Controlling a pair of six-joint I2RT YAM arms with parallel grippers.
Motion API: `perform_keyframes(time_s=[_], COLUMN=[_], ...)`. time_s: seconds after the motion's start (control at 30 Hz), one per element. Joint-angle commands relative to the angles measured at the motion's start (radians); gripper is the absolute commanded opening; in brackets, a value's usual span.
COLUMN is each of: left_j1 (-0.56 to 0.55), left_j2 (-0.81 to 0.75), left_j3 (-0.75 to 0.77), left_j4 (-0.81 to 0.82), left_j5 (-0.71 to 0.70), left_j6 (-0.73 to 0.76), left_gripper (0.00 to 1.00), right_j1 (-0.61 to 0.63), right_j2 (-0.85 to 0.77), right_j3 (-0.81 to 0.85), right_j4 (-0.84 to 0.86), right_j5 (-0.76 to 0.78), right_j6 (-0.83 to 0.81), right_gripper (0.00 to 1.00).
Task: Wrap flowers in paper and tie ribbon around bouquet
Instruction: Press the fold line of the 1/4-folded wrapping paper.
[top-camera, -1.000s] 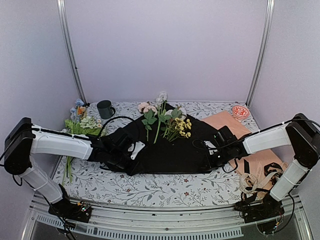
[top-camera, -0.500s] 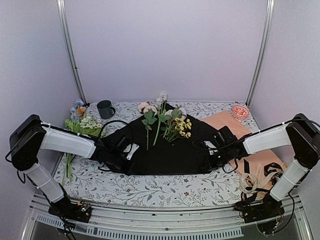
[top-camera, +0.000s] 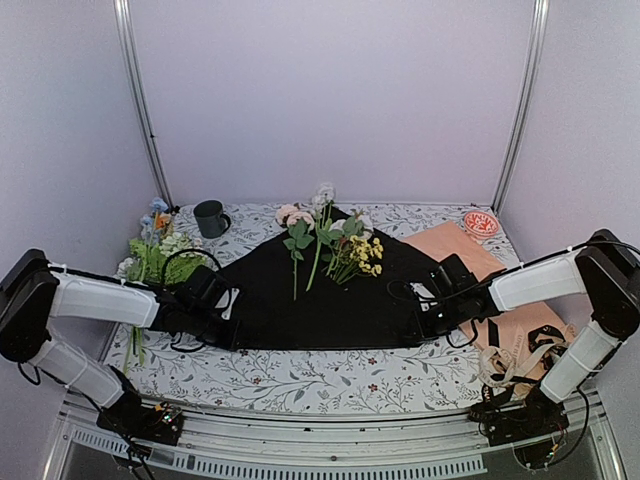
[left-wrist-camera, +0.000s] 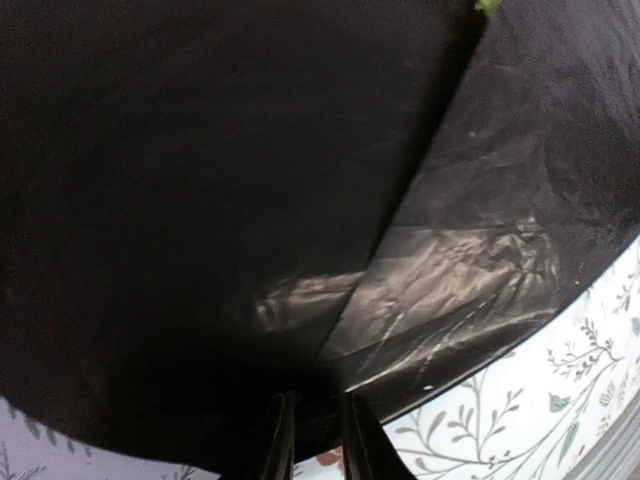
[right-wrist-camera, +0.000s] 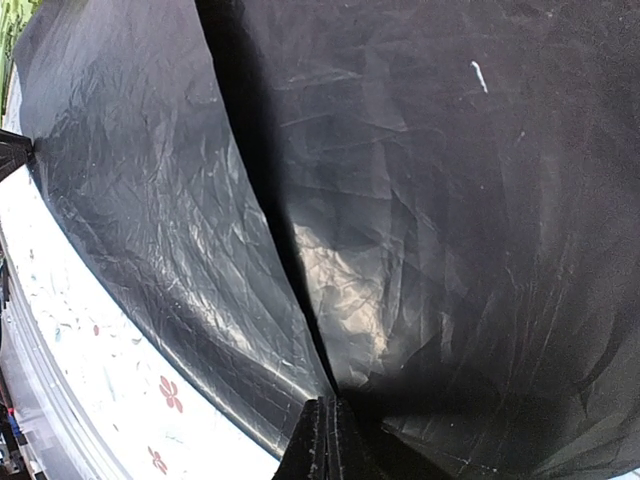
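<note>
The black paper (top-camera: 320, 300) lies spread on the flowered tablecloth, with its point toward the back. The flowers (top-camera: 305, 222), pink and white blooms on green stems, lie loose on its far part; no bouquet is in view. My left gripper (top-camera: 215, 315) is at the sheet's left corner. In the left wrist view this gripper (left-wrist-camera: 318, 440) has its jaws narrow, part open at the paper (left-wrist-camera: 250, 200), which rises in a fold. My right gripper (top-camera: 425, 318) pinches the right corner. In the right wrist view it (right-wrist-camera: 325, 440) is shut on the paper (right-wrist-camera: 420, 200). The cream ribbon (top-camera: 500, 362) lies at the near right.
A yellow and orange bunch (top-camera: 362, 252) lies on the sheet beside the flowers. More flowers (top-camera: 160, 245) lie at the far left near a dark mug (top-camera: 210, 217). A peach sheet (top-camera: 470, 250), a red round tin (top-camera: 480, 222) and a black strap (top-camera: 545, 345) are on the right.
My left gripper has moved left along the paper's near edge, the sheet staying about where it was. The right gripper has held its place.
</note>
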Motion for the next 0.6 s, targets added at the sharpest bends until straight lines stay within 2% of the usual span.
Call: perform_keyframes(time_s=[0.0, 0.23, 0.37, 0.47, 0.57], left_j1=[0.049, 0.053, -0.031, -0.132, -0.211], left_j2=[-0.036, -0.092, -0.129, -0.049, 0.102], left_j3=[-0.064, -0.037, 0.107, 0.257, 0.389], left_j4=[-0.147, -0.209, -0.241, -0.225, -0.160], left_j5=[-0.085, -0.167, -0.273, -0.295, -0.235], left_j6=[-0.098, -0.147, -0.132, -0.069, 0.039], left_gripper=[0.20, 0.17, 0.17, 0.19, 0.22], right_j1=[-0.002, -0.002, 0.000, 0.005, 0.010], right_j2=[0.006, 0.001, -0.001, 0.000, 0.002], right_j3=[-0.047, -0.046, -0.032, -0.018, -0.007], right_j4=[-0.115, -0.115, -0.124, -0.141, -0.147], right_j5=[0.060, 0.069, 0.068, 0.080, 0.091], right_j6=[0.001, 0.001, 0.005, 0.010, 0.024], right_gripper=[0.00, 0.00, 0.00, 0.00, 0.00])
